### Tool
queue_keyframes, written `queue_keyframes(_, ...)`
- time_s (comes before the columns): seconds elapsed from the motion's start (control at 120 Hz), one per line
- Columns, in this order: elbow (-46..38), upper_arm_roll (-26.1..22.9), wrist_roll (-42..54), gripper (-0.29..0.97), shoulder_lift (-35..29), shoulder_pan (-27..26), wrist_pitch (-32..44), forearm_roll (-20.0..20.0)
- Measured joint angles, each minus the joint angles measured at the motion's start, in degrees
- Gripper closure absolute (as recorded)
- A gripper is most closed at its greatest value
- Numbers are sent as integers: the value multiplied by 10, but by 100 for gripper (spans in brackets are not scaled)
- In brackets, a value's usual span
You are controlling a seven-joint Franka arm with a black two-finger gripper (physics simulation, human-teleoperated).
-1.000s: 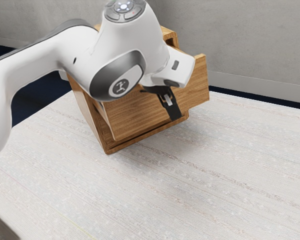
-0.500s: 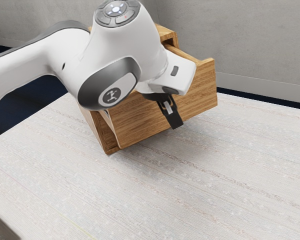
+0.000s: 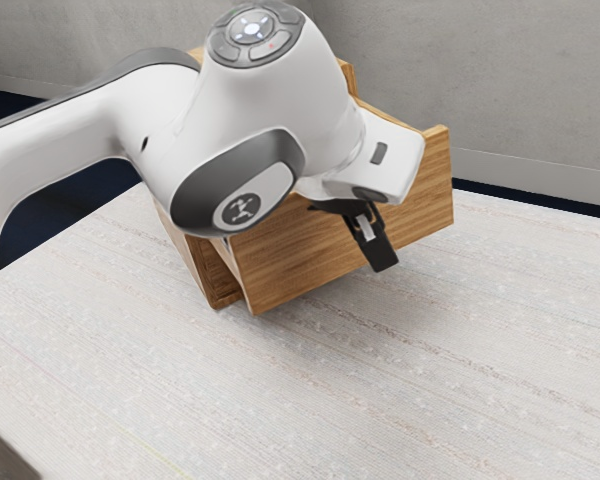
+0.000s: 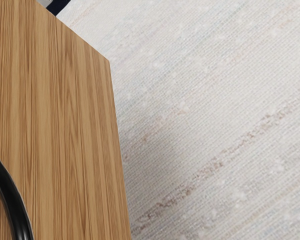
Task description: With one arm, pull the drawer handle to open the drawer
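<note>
Exterior view has the wooden drawer (image 3: 290,245) standing well out of its cabinet (image 3: 202,268) toward the exterior view's right, with the black gripper (image 3: 372,240) against its front. I cannot tell whether it is clamped on the handle. Wrist view catches the black handle (image 4: 14,200) curving just beside my hand. My worry is that pulling off the slide's line lets the handle slip free, or drags the cabinet across the table (image 3: 430,350).

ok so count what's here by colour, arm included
wood brown: 2, cabinet and drawer
black: 2, gripper and handle
white: 1, arm
total: 5
</note>
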Motion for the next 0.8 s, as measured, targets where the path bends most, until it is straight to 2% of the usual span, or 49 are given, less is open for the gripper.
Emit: queue_keyframes(0.8,-8,-8,-21,1,-18,11,4,-1)
